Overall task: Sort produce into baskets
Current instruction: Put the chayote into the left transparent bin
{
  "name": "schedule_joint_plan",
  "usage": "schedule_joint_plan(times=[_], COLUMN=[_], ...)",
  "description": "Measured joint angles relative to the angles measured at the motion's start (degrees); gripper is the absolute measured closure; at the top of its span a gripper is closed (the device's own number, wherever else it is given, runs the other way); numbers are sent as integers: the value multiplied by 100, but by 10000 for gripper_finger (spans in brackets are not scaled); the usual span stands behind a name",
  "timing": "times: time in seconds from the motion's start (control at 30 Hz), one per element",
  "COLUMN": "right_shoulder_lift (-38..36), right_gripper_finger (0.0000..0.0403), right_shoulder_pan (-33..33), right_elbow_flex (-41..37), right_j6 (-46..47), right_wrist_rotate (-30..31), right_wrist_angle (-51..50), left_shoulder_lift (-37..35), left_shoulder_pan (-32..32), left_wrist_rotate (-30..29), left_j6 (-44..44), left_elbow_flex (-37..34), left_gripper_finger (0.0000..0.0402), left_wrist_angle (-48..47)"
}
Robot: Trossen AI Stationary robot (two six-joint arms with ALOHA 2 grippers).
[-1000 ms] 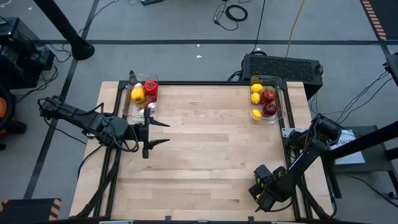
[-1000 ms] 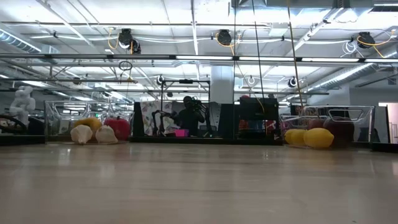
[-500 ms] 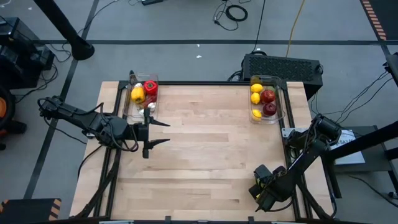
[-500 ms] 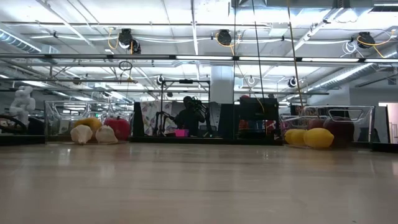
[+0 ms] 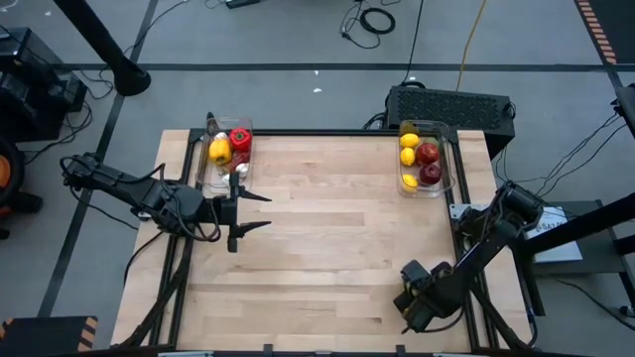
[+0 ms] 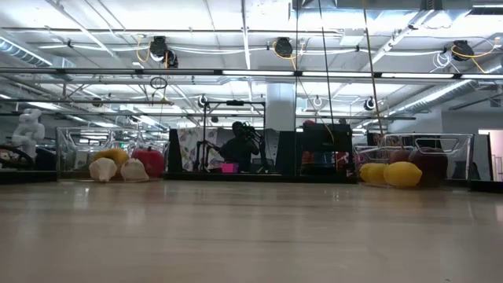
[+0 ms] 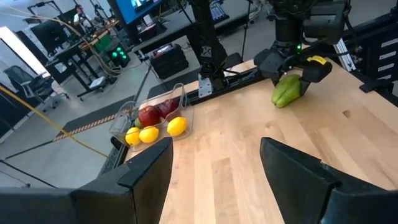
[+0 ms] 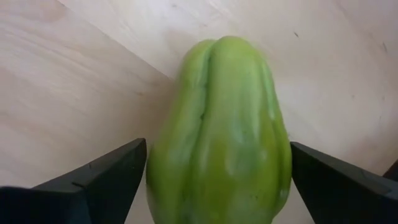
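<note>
At the lower right of the high view, the right claw (image 5: 415,302) straddles a green pepper (image 8: 219,130), its fingers open at the pepper's sides just above the tabletop (image 5: 327,238). The left claw (image 5: 260,212) sits at the left edge, partly open and holding nothing. The left basket (image 5: 224,157) and right basket (image 5: 424,157) stand at the upper corners, both holding produce.

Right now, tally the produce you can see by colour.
Yellow pieces: 4
Red pieces: 4
White garlic: 3
Green pepper: 1, between the right pincer's open fingers
Total: 12
</note>
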Motion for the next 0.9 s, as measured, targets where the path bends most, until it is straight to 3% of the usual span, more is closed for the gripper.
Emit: schedule_joint_plan(times=[0.2,0.5,0.7,0.9], right_shoulder_lift=[0,-4,-4,-4], right_gripper_finger=[32,108,89,82], right_shoulder_pan=[-131,-181,-350,-967], right_elbow_flex=[0,6,7,7], right_j6=[-192,-367,-569,-1530], right_wrist_rotate=[-1,-5,1,351], right_wrist_angle=[7,84,131,432], left_shoulder_lift=[0,0,0,0], left_shoulder_pan=[0,0,1,2], left_wrist_rotate=[-71,-142,-142,-142], left_j6=[97,99,99,147], left_elbow_flex=[1,1,0,0], left_gripper_finger=[153,153,153,153], left_wrist_angle=[-7,-7,-5,164])
